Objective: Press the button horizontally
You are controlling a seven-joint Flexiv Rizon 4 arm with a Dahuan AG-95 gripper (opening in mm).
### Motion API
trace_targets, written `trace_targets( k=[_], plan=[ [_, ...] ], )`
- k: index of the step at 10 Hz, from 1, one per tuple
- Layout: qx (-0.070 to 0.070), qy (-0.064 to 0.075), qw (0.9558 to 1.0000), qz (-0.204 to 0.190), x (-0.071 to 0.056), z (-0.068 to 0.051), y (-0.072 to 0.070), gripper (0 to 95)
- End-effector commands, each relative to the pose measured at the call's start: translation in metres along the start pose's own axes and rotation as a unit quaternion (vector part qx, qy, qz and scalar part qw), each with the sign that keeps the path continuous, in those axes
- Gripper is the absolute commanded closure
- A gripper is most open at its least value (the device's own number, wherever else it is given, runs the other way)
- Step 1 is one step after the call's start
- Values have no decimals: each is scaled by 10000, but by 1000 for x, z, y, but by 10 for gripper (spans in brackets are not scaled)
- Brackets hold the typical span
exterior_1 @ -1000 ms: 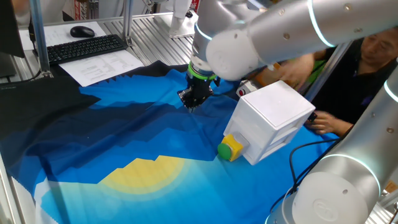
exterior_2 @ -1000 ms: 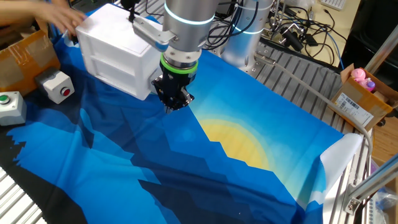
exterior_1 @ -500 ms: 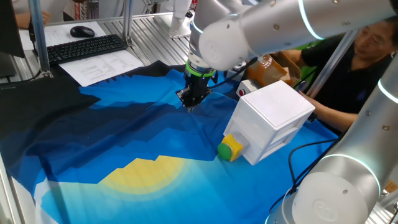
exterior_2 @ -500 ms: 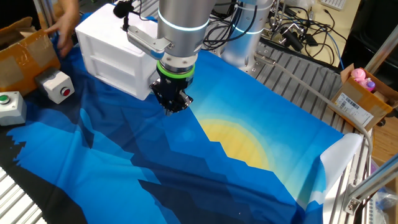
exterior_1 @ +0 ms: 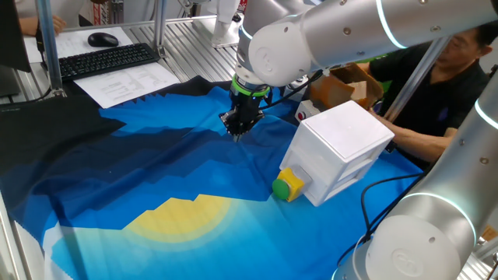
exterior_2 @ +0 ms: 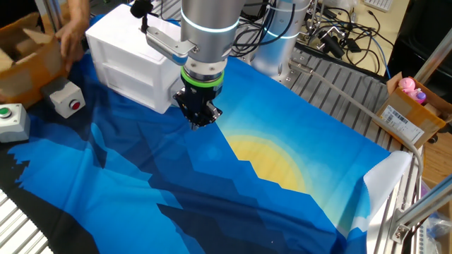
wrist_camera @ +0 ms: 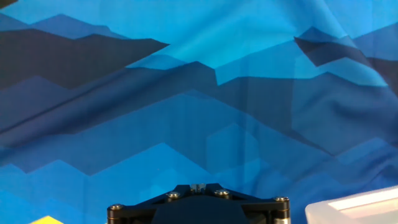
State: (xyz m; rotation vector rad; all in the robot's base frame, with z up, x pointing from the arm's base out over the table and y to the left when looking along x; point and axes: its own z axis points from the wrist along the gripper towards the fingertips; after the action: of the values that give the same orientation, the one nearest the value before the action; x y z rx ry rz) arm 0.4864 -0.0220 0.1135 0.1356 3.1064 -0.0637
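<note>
The green button (exterior_1: 280,187) sits in a yellow housing (exterior_1: 292,181) on the near side face of the large white box (exterior_1: 343,148). My gripper (exterior_1: 236,131) points down over the blue cloth, to the left of the box and beyond the button, clearly apart from it. In the other fixed view the gripper (exterior_2: 200,123) stands in front of the white box (exterior_2: 131,53) and hides the button. The hand view shows the fingertips (wrist_camera: 199,186) together with no gap, holding nothing, over the cloth, with a corner of the box (wrist_camera: 354,208) at lower right.
A small white box with a red button (exterior_2: 65,98) and another with a green cap (exterior_2: 10,117) lie left of the cloth. A person's hand (exterior_2: 72,29) holds the side of a cardboard box (exterior_2: 25,60). A keyboard (exterior_1: 105,59) and papers (exterior_1: 132,81) lie behind.
The person's hand has drawn back from the white box to the cardboard box. My gripper has shifted only slightly and stays above the cloth.
</note>
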Motion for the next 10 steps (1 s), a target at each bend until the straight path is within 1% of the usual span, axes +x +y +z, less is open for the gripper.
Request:
trace_targets(
  k=[1, 2, 6, 10],
  plan=[
    [-22, 12, 10000, -6, 0, 0, 0, 950],
    [-26, 8, 10000, 5, 3, 1, 1, 950],
    [-28, 10, 10000, 63, 6, 1, 1, 950],
    [-26, 16, 10000, 74, 7, 2, 1, 950]
  ],
)
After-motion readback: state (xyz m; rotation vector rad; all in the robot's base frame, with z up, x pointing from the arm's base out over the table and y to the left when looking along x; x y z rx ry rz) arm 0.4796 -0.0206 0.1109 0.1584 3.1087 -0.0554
